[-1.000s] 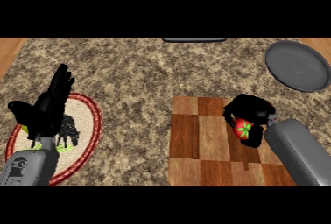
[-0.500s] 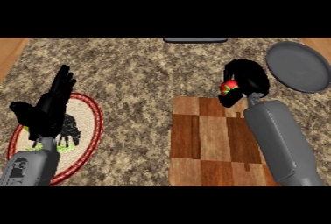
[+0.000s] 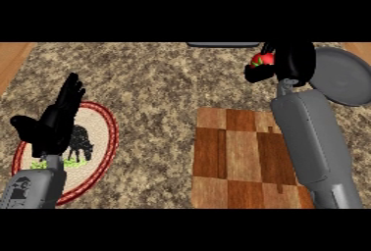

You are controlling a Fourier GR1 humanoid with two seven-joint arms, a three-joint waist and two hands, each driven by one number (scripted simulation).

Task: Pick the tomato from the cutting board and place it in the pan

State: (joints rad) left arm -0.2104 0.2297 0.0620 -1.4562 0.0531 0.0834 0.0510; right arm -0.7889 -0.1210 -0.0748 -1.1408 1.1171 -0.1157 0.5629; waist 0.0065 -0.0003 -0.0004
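The black right hand (image 3: 290, 61) curls round the small glossy red tomato (image 3: 261, 59), just beside the round dark-grey metal pan (image 3: 344, 76); the chequered wooden cutting board (image 3: 239, 157) lies below on speckled stone counter (image 3: 152, 83); the left hand (image 3: 54, 125) rests open, fingers straight, over a red-rimmed plate (image 3: 101, 142).

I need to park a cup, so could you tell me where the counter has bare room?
Free: the counter between plate and board. The board is bare. Crowded: the right hand with the tomato by the pan.
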